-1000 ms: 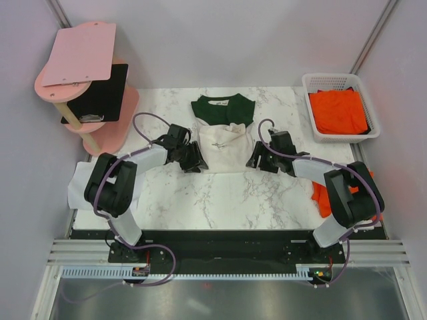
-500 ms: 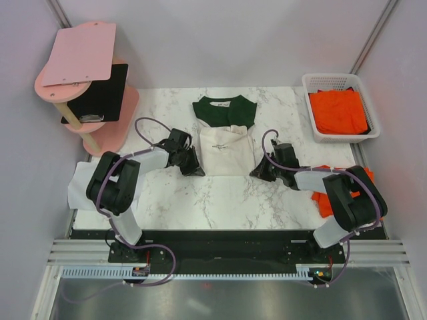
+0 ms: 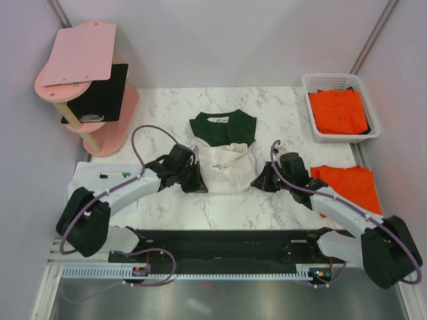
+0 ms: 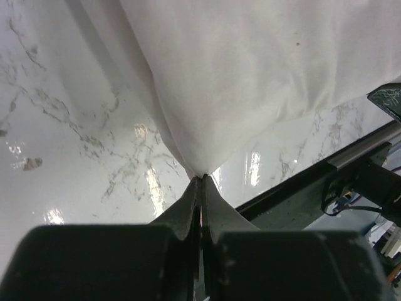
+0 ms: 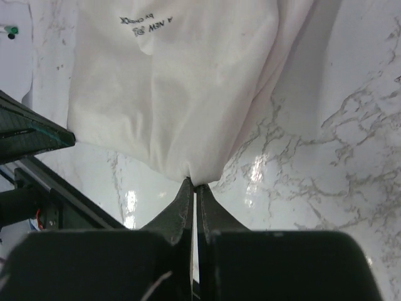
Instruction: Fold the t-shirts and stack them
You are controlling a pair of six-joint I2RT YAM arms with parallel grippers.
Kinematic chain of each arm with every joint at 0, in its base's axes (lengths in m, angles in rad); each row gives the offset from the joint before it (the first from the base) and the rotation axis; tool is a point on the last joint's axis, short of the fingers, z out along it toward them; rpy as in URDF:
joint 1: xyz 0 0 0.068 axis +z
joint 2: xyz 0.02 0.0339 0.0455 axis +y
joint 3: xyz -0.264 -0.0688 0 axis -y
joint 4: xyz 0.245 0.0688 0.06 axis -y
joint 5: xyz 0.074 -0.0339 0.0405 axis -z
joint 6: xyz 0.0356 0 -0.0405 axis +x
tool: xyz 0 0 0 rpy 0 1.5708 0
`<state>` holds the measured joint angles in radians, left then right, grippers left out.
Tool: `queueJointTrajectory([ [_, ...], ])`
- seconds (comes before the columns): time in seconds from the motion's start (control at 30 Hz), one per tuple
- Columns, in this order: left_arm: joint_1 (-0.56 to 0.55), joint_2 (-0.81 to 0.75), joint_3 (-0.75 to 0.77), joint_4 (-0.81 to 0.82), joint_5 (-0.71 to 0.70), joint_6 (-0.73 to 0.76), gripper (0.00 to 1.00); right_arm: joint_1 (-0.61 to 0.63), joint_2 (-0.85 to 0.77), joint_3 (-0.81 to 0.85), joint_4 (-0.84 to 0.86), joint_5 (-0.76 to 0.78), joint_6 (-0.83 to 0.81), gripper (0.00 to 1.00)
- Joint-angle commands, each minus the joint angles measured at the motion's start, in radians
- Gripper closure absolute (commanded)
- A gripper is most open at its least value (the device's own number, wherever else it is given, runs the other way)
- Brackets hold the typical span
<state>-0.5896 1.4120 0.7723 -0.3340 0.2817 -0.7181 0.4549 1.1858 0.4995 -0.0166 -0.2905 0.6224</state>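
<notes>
Cream-white t-shirt with dark green sleeves and collar (image 3: 225,160) lies in the middle of the white marble table (image 3: 220,207), its green collar end toward the far side and its pale body rumpled toward the near side. The left gripper (image 3: 197,181) is pressed together on the shirt's near left corner; in the left wrist view the cloth fans out in taut folds from the closed tips (image 4: 202,182). The right gripper (image 3: 259,181) pinches the near right corner in the same way, its jaws tight on a bunched point of fabric (image 5: 193,183). At the far right, a plain orange t-shirt (image 3: 338,111) sits in a white plastic basket (image 3: 330,77). Another orange t-shirt (image 3: 350,183) lies flat on the table's right edge, well apart from the cream one.
</notes>
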Motion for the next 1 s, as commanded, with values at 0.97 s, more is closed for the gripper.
queueJointTrajectory([
  [0.97, 0.277, 0.422, 0.996, -0.384, 0.017, 0.178, 0.98, -0.068, 0.498, 0.896, -0.125, 0.215, -0.286, 0.99],
])
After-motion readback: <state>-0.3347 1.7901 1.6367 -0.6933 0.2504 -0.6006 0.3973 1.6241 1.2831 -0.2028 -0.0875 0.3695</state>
